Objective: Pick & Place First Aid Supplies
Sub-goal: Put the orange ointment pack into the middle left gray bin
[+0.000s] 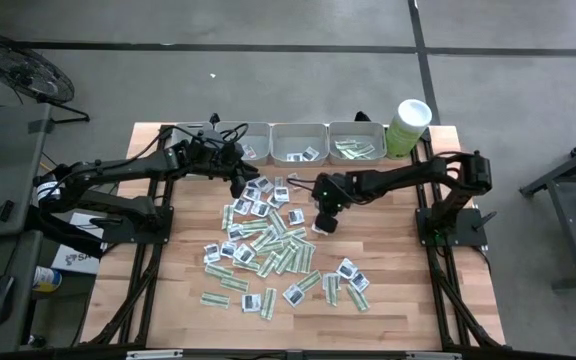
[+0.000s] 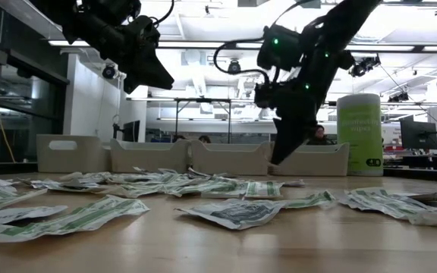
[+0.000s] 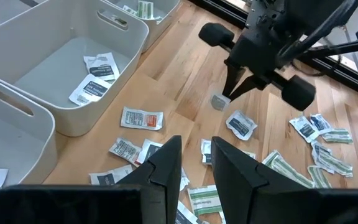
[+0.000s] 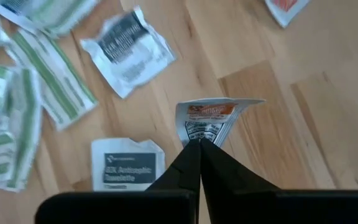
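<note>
High view: sachets (image 1: pixel 268 250) scattered across wooden table (image 1: pixel 408 290); four grey trays (image 1: pixel 298 142) along far edge, green tub (image 1: pixel 406 128) at their right end; right gripper (image 1: pixel 325 222) down among pile's right side, left gripper (image 1: pixel 240 186) above pile's far-left part.

Low view: right gripper (image 2: pixel 278 158) reaching down in front of trays (image 2: pixel 230 158), tub (image 2: pixel 359 134) beside.

Left wrist view: left gripper (image 3: pixel 196 158) parted, empty, over sachets (image 3: pixel 143 118) beside tray (image 3: pixel 79 68).

Right wrist view: right gripper (image 4: pixel 200 144) clenched, pinching orange-marked white sachet (image 4: pixel 209 118) by its edge; dark-marked sachets (image 4: pixel 128 45) close around.
</note>
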`<action>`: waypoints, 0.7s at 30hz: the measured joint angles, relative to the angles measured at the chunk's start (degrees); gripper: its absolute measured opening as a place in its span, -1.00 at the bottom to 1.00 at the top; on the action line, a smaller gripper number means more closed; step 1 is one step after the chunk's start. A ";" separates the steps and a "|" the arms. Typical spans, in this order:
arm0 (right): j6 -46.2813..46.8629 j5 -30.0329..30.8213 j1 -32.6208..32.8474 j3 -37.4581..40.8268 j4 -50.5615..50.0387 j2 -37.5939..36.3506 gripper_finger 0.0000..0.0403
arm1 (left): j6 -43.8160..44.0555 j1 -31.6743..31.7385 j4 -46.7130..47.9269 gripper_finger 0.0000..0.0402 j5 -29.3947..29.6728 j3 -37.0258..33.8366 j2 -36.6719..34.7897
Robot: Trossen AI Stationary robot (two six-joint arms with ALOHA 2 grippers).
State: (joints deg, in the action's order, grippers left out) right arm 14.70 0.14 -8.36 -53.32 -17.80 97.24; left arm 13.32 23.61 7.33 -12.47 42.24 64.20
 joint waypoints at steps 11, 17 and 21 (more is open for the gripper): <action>-0.73 -1.11 -2.93 -0.11 1.35 -3.79 -1.00 | 0.00 0.00 -1.15 -0.57 2.25 0.00 0.00; -4.26 -2.33 -7.62 -0.15 3.79 -5.86 -1.00 | -0.89 0.00 -5.87 -0.57 5.04 0.02 0.00; -6.98 -4.87 -11.44 -1.81 3.20 -6.50 -1.00 | -1.09 0.00 -9.56 -0.57 6.99 0.00 0.00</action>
State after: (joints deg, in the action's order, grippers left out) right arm 7.72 -4.73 -19.80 -55.13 -14.60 90.74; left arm 12.23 23.62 -2.23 -5.48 42.24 64.20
